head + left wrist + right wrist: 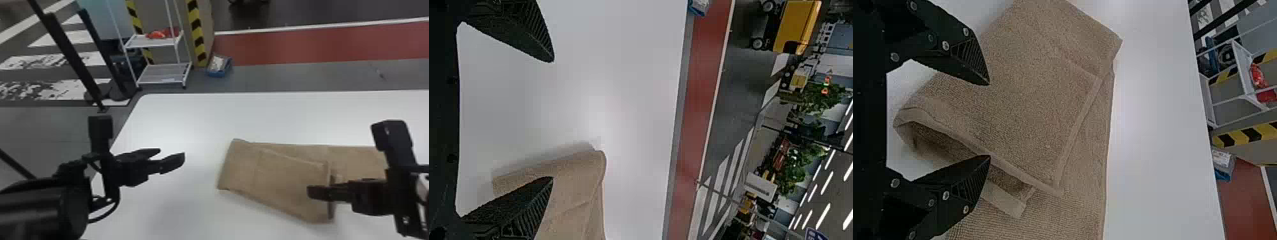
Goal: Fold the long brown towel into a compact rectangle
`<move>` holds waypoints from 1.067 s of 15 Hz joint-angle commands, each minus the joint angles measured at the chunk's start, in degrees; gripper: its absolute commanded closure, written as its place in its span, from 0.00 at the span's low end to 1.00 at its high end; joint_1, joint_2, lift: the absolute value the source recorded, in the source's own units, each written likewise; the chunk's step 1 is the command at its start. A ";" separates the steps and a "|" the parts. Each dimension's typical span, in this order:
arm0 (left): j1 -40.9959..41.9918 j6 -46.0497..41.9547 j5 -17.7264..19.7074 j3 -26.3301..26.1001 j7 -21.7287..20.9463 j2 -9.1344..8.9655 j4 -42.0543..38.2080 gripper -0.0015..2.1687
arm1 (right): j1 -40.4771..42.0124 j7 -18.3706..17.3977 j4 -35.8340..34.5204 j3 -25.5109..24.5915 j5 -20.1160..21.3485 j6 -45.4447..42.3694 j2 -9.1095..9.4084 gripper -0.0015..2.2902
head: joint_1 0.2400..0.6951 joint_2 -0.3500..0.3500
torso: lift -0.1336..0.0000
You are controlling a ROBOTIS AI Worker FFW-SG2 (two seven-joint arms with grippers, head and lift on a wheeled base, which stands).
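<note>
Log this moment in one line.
brown towel partly folded on white table; black left gripper open; black right gripper open at towel edge

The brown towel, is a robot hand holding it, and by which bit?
Nothing is held: the left hand and right hand are open, and the brown towel lies free.

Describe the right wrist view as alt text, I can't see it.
A partly folded brown towel lies on a white table, with the right gripper open at its layered edge. Beyond the table stands a white rack holding something red.
</note>
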 commanded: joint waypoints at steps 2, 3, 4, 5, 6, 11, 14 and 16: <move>-0.03 0.00 0.00 -0.19 0.00 0.00 0.12 0.02 | 0.59 0.18 -1.35 -1.45 -0.22 0.12 0.05 0.19 | 1.00 0.79 | 0.10; -0.03 0.00 0.00 -0.28 0.00 0.00 0.12 0.02 | 0.68 0.18 -1.35 -1.89 -0.13 0.12 0.05 0.19 | 1.00 0.78 | 0.10; -0.03 0.00 0.00 -0.28 0.00 0.00 0.30 0.02 | 0.68 0.18 -1.27 -2.15 -0.13 0.12 0.05 0.19 | 1.00 0.78 | 0.10; -0.03 0.00 0.00 -0.28 0.00 0.00 0.56 0.02 | 0.42 0.09 -1.18 -2.24 -0.05 0.12 0.05 0.19 | 1.00 0.77 | 0.10; -0.03 0.00 -0.09 -0.36 0.00 0.00 0.65 0.02 | 0.24 0.09 -0.91 -2.15 0.13 0.12 0.05 0.19 | 1.00 0.76 | 0.10; 0.06 -0.35 -0.09 -0.45 0.00 0.00 0.83 0.02 | -0.73 0.35 0.76 -2.15 0.57 0.12 0.05 0.21 | 1.00 0.75 | 0.10; 0.06 -0.53 -0.09 -0.45 0.00 0.00 0.83 0.02 | -0.20 0.62 0.40 -2.33 0.66 0.12 0.05 0.21 | 1.00 0.75 | 0.10; -0.03 -0.70 -0.09 -0.80 0.08 0.00 1.18 0.02 | -0.20 0.88 0.14 -2.33 0.83 0.12 0.05 0.21 | 1.00 0.75 | 0.10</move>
